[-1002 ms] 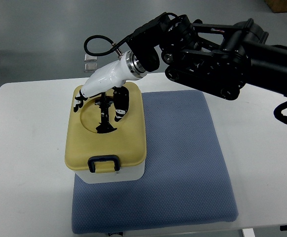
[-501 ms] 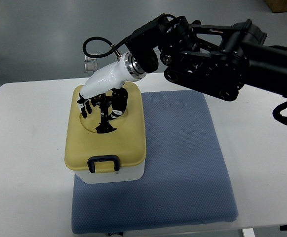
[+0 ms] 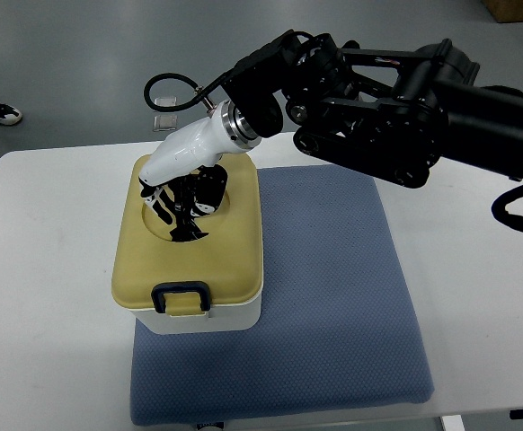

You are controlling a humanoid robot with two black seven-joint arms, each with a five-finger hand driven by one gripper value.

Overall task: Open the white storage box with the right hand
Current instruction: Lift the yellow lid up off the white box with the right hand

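White table [image 3: 46,260] w/ blue mat [image 3: 333,296] on it, box [image 3: 190,269] atop mat.

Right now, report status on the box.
Right robot hand down in the recess of the yellow lid, fingers curled there. White storage box on blue mat, lid closed. Nothing obstructing.

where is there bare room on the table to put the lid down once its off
Most room is on the blue mat right of the storage box, clear to its right and front edges. The bare white table left of the box is free too. It is crowded over the lid, where the right hand reaches in.
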